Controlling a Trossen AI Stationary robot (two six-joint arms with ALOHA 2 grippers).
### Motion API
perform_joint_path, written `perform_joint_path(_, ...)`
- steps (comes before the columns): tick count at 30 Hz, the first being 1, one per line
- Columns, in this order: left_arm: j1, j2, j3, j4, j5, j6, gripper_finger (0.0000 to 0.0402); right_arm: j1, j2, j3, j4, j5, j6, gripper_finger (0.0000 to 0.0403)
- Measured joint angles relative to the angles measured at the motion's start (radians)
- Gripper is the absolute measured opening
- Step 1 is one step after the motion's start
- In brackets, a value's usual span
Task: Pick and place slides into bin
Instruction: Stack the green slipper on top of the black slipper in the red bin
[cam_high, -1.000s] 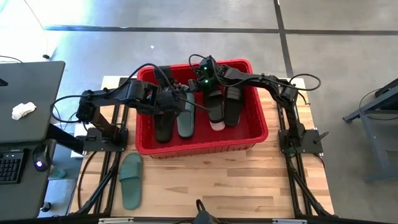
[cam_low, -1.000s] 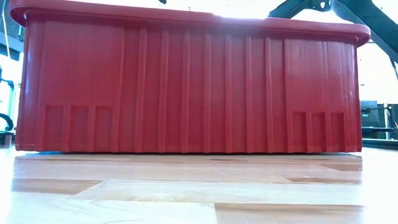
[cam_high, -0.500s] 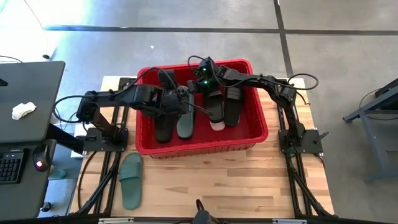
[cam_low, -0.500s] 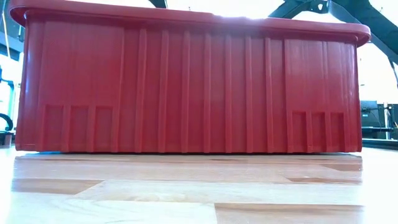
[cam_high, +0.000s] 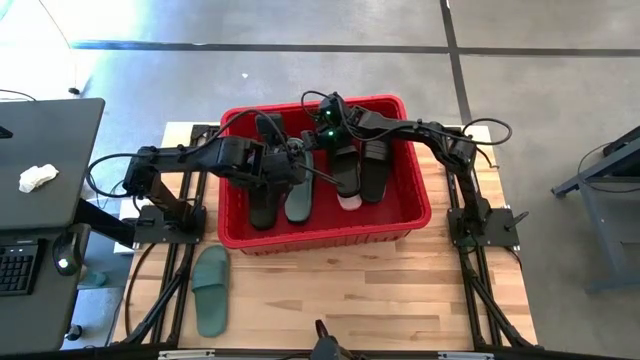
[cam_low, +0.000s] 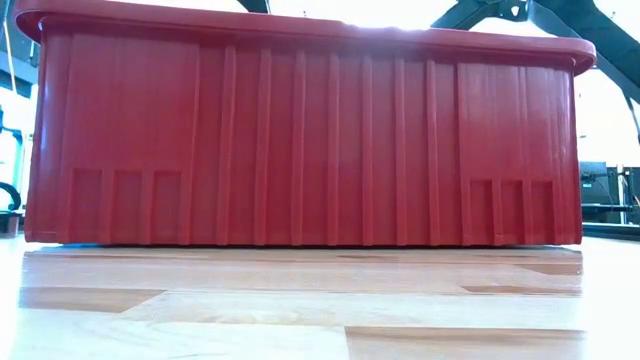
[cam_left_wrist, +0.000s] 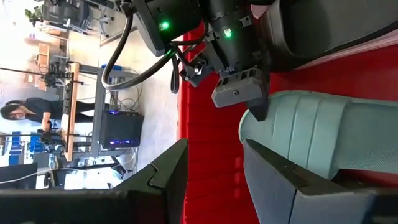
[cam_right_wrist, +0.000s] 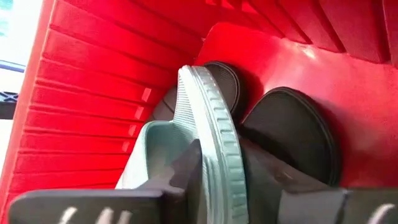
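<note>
1. The red bin (cam_high: 322, 232) sits at the table's centre. It holds black slides (cam_high: 262, 205), a sage green slide (cam_high: 298, 200) and, at its 3 o'clock side, more black slides (cam_high: 372, 170) over a pale pink one (cam_high: 349, 203).
2. A second sage green slide (cam_high: 211, 290) lies on the table at 7 o'clock from the bin, untouched; the task is unfinished.
3. The right gripper (cam_right_wrist: 221, 174) is inside the bin near its 12 o'clock wall. Its fingers (cam_right_wrist: 186, 168) straddle the edge of a sage green slide (cam_right_wrist: 205, 124) standing on its side. Whether they pinch it or have just slackened, I cannot tell.
4. Risk: if released on edge, this slide may tip onto the black slides (cam_right_wrist: 292, 137) beside it, or stay propped against the wall.
5. The left gripper (cam_left_wrist: 214, 168) hovers inside the bin, fingers (cam_left_wrist: 273, 171) apart and empty, just beside the sage slide's toe (cam_left_wrist: 317, 137).
6. Risk: the right gripper's head (cam_left_wrist: 239, 93) is very near the left fingers. Either arm moving sideways could strike the other or snag its cables.
7. Risk: a retreating finger could catch the strap and drag the slide out.
</note>
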Motion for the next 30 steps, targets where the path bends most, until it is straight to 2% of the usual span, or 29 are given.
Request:
perform_joint_path(13,0.0,0.0,0.0,-0.004,-0.001,0.0,0.0138,0.0,0.0,0.0,0.023,0.02,-0.024,0.0192)
perform_joint_path(30,0.0,0.0,0.0,-0.01,-0.002,0.001,0.0138,-0.041,0.0,0.0,0.037,0.003,-0.034,0.0202)
